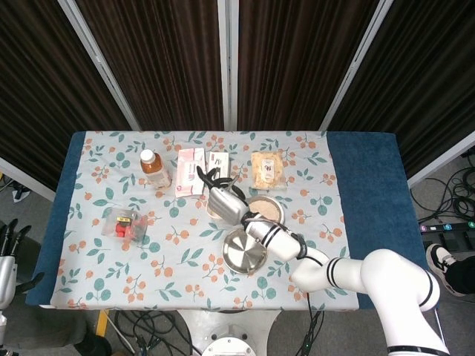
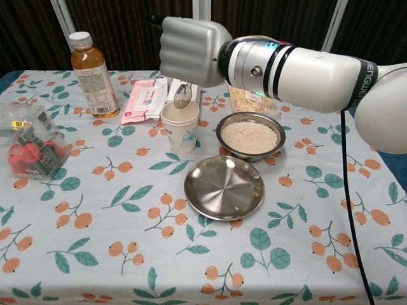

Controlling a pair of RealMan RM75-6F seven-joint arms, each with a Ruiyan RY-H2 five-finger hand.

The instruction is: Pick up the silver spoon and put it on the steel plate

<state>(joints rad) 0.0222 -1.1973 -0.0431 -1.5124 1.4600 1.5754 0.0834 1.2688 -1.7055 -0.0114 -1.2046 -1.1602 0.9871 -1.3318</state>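
From my chest camera only the bowl of the silver spoon [image 2: 182,95] shows under my right hand [image 2: 193,51]; its handle is hidden behind the grey palm, so I cannot see how the fingers lie on it, but in the head view the spoon's thin handle shows between the fingers. My left hand [image 1: 9,241] shows only its dark fingers, thumb and part of its silver palm at the head view's left edge, too cut off to tell its state. The clear plastic packet of red items [image 2: 27,147] runs off the chest view's left edge.
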